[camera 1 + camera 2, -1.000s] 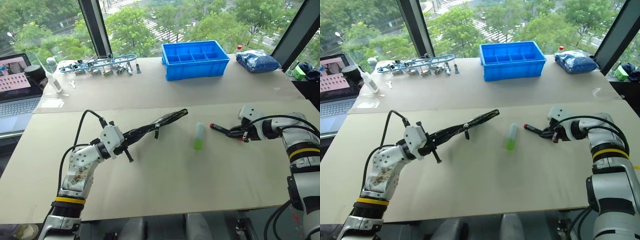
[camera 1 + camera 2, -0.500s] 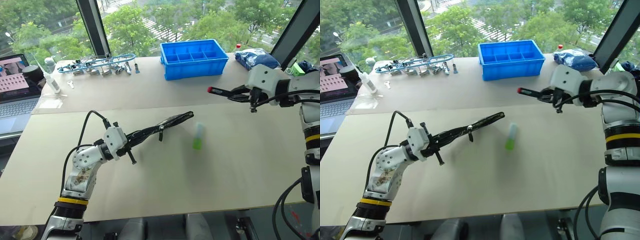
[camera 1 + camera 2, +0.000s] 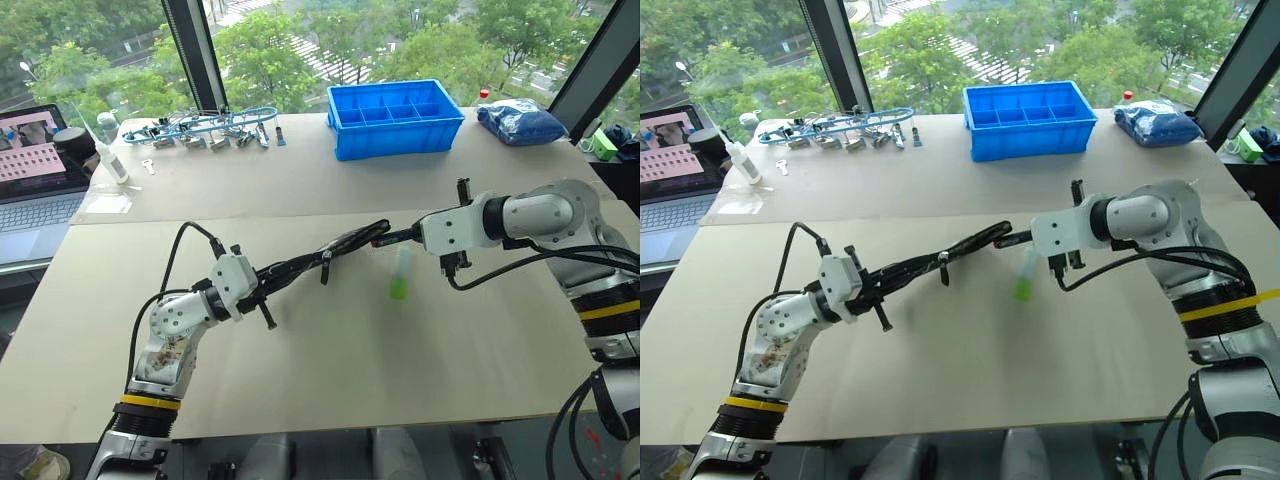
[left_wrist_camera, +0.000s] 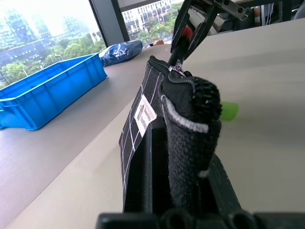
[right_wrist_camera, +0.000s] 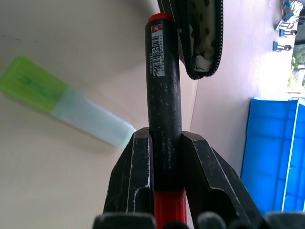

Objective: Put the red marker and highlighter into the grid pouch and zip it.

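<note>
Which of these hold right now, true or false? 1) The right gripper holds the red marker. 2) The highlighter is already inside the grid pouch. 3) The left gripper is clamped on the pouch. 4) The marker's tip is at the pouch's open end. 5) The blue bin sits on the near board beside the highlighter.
1) True: the right gripper is shut on the red marker.
2) False: the highlighter lies on the table, outside the grid pouch.
3) True: the left gripper pinches one end of the pouch.
4) True.
5) False: the blue bin stands on the far table by the window.
</note>
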